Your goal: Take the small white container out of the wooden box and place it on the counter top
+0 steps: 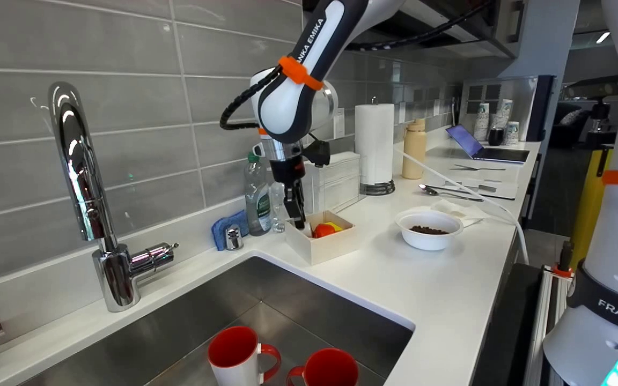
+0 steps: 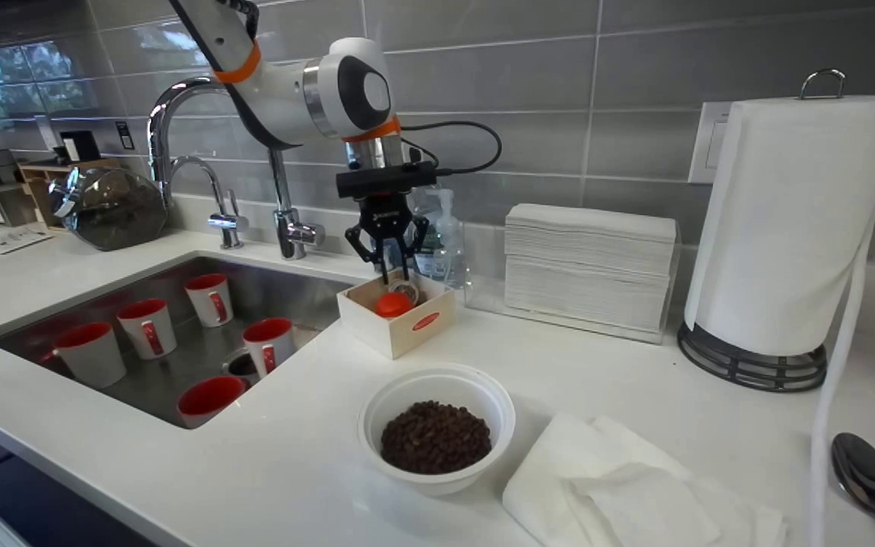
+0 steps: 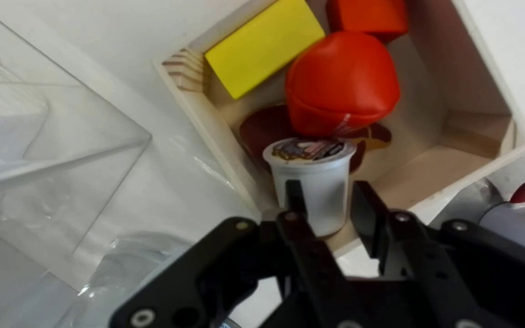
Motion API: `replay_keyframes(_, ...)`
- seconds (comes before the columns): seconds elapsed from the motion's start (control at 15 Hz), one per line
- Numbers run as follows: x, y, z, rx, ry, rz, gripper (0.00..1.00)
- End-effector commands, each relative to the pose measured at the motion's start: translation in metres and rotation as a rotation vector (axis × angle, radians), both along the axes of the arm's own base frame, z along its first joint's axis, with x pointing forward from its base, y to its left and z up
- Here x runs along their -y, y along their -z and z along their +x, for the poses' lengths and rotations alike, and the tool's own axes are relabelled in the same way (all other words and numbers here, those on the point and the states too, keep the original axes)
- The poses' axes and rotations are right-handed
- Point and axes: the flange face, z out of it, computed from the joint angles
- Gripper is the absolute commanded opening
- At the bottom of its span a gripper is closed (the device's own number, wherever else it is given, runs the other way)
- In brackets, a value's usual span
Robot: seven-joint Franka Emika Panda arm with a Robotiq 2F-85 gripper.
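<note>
Gripper (image 3: 327,187) at wooden box (image 2: 403,333): jaws parted, no grip evident. Small white container (image 3: 318,182) right by gripper, inside box; contact unclear. Approach apparently done; remaining: grasp, lift-out, placement on worktop (image 2: 293,456).

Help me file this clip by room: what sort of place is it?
Likely a kitchen, perhaps a shared office one: a steel sink holding red-and-white mugs, and a paper-towel roll on the counter top.
</note>
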Motion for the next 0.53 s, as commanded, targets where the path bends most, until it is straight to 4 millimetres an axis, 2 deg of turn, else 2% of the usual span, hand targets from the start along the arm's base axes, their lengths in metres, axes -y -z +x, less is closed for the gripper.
replay_keyframes(0.0, -0.0007, 0.0080, 0.0073, 0.002, 0.010, 0.023, 0.29)
replay_keyframes(0.33, -0.0005, 0.0085, 0.0089, 0.005, 0.006, 0.019, 0.25)
replay_keyframes(0.47, -0.0005, 0.0105, 0.0078, 0.002, 0.004, 0.015, 0.30)
